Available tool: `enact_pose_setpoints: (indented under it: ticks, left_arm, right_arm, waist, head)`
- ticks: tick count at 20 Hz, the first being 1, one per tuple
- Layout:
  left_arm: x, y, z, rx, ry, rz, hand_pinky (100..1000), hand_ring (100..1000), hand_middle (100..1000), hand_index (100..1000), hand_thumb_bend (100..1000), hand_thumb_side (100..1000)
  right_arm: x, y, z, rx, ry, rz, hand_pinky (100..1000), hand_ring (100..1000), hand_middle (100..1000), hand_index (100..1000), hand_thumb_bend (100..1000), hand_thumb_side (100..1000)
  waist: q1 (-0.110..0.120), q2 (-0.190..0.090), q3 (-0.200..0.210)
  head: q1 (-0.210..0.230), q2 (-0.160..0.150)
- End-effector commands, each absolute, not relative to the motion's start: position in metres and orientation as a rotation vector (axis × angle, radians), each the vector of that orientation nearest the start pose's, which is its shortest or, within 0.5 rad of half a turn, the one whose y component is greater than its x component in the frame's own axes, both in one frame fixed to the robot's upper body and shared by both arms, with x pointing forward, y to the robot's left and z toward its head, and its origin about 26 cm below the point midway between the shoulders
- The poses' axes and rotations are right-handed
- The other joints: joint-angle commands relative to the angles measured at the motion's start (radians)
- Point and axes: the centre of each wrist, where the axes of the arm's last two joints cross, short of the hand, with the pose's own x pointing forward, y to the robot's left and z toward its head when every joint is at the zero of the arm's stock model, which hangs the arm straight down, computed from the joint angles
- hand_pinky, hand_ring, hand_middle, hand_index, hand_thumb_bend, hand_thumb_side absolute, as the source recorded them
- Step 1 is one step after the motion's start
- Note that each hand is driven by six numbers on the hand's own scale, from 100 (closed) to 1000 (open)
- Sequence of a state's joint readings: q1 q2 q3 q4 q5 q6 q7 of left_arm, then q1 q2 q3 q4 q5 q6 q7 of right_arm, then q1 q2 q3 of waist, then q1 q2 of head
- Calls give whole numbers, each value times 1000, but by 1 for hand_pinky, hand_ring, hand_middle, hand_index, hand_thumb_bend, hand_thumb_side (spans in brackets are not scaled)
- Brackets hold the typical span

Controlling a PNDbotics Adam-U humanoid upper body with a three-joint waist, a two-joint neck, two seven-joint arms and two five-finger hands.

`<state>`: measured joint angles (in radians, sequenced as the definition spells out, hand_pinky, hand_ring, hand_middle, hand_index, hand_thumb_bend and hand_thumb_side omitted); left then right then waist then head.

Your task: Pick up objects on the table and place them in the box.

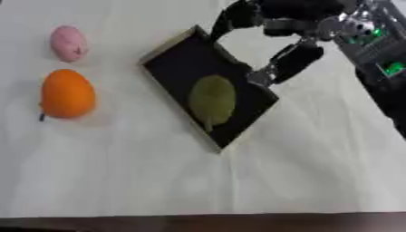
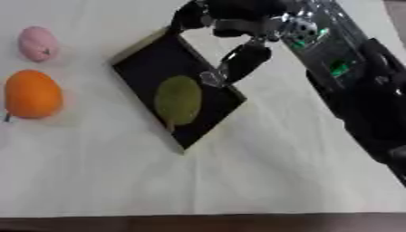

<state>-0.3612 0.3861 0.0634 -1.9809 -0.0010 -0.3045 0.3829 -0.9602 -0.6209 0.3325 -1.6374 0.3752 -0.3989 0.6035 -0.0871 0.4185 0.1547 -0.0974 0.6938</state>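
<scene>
- Your green fruit [image 1: 212, 100] lies in the black box [image 1: 176, 63], long axis twelve to six, stem toward six.
- At nine o'clock on the bench [image 1: 301, 181]: orange fruit [image 1: 67, 94], then pink fruit [image 1: 69, 42] beyond.
- Your right hand [image 1: 289, 27] hangs over the box's far edge, fingers spread, holding nothing; the right eye shows more forearm.

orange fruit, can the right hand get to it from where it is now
Probably yes, with a long reach. The right hand hovers open over the box's far edge; the orange fruit lies in the open to the left of the box.
</scene>
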Motion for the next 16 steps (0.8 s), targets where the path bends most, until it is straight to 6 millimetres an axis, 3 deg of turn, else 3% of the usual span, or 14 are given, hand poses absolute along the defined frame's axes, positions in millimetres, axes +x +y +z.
enact_pose_setpoints:
  ticks: [1,6,9,13,16]
  left_arm:
    - [303,279,234,-443,3515,-55,696,679,741,794,217,594]
    - [303,280,237,-454,3507,-29,697,680,742,795,217,590]
    - [303,284,246,-515,3475,93,698,682,741,798,217,578]
    - [300,293,263,-764,3377,471,704,695,746,816,213,569]
    - [297,299,274,-1037,3230,946,733,733,771,842,196,600]
  right_arm:
    - [358,-211,362,612,2451,-2116,909,803,713,821,100,222]
    - [338,-225,382,560,2681,-1888,905,772,668,783,100,165]
    - [323,-240,387,594,2755,-1781,901,770,665,781,100,132]
    - [305,-261,385,712,2777,-1725,897,771,665,781,100,106]
    - [293,-276,380,813,2754,-1753,897,781,680,790,100,115]
  waist:
    - [9,-31,-2]
    - [14,-32,-8]
    - [18,-34,-13]
    - [24,-37,-22]
    - [27,-38,-30]
  head:
    - [6,6]
    - [11,6]
    - [15,9]
    - [27,16]
    - [44,20]
